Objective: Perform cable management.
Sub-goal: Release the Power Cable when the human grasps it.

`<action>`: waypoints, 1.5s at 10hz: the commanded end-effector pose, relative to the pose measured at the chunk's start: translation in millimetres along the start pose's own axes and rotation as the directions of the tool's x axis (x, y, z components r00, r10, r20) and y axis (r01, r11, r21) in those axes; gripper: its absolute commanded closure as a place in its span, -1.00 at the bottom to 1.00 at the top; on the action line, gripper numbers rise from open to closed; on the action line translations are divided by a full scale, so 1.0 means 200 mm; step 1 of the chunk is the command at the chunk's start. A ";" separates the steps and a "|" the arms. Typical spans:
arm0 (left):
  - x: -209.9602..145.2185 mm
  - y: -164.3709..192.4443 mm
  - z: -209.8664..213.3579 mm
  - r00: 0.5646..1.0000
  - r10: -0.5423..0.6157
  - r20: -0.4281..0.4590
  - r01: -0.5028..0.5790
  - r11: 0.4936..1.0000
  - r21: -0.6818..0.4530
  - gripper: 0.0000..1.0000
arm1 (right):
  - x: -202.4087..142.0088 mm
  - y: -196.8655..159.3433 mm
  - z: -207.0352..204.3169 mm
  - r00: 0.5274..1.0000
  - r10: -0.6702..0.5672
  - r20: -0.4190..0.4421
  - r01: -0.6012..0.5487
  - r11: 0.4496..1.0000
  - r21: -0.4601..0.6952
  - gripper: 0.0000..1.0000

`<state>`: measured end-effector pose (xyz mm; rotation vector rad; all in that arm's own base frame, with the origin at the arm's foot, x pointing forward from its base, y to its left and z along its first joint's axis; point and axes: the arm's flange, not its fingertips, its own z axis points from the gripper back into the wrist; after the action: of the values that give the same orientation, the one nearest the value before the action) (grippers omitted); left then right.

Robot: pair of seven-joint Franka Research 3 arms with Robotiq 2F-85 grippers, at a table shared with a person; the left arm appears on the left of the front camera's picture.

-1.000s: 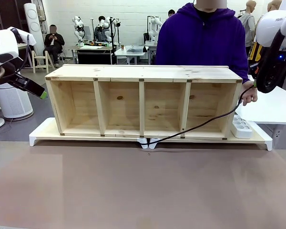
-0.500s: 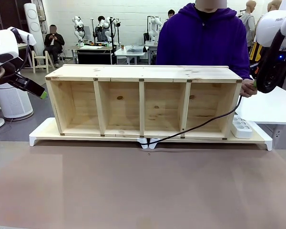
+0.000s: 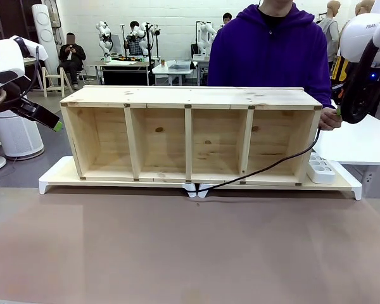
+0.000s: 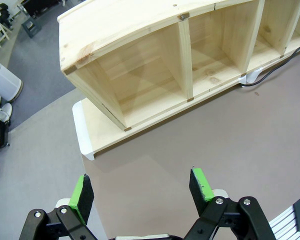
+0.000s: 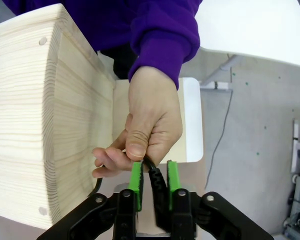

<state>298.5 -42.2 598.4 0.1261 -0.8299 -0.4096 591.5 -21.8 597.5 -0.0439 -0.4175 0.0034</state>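
A thin black cable [image 3: 266, 166] runs from a white clip [image 3: 196, 189] under the wooden shelf [image 3: 190, 98] up to the shelf's right end. There a person's hand [image 3: 330, 118] grips it. In the right wrist view the cable's thick end [image 5: 157, 186] lies between the green pads of my right gripper [image 5: 154, 181], which stand slightly apart, with a small gap on one side. The person's hand [image 5: 152, 125] pinches the cable just above the pads. My left gripper [image 4: 141, 189] hangs open with nothing between its fingers, off the shelf's left end, above the brown tabletop.
The four-compartment shelf sits on a white base [image 3: 57, 174]. A white power strip [image 3: 320, 170] lies on the base at the right end. A white table [image 3: 361, 142] stands to the right. The person in purple stands behind the shelf.
The person's hand has barely moved at the shelf's right end, by the cable end at my right gripper. Neither arm has visibly shifted.
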 end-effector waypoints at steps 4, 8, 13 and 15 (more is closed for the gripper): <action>0.01 0.00 -0.01 1.000 0.010 0.014 -0.010 1.000 -0.003 -1.00 | -0.01 0.00 0.02 1.000 0.014 0.016 -0.014 1.000 -0.017 -0.18; 0.01 0.00 -0.01 1.000 0.010 0.014 -0.010 1.000 -0.003 -1.00 | 0.00 0.00 0.01 1.000 0.001 0.003 -0.001 1.000 -0.002 -0.80; 0.01 0.00 -0.01 1.000 0.010 0.014 -0.010 1.000 -0.003 -1.00 | 0.00 0.00 0.01 1.000 0.001 0.003 -0.001 1.000 -0.002 -0.80; 0.01 0.00 -0.01 1.000 0.010 0.014 -0.010 1.000 -0.003 -1.00 | 0.00 0.00 0.01 1.000 0.001 0.003 -0.001 1.000 -0.002 -0.80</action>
<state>298.5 -42.2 598.4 0.1261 -0.8299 -0.4096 590.9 -21.9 600.2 -0.0461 -0.4255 0.0042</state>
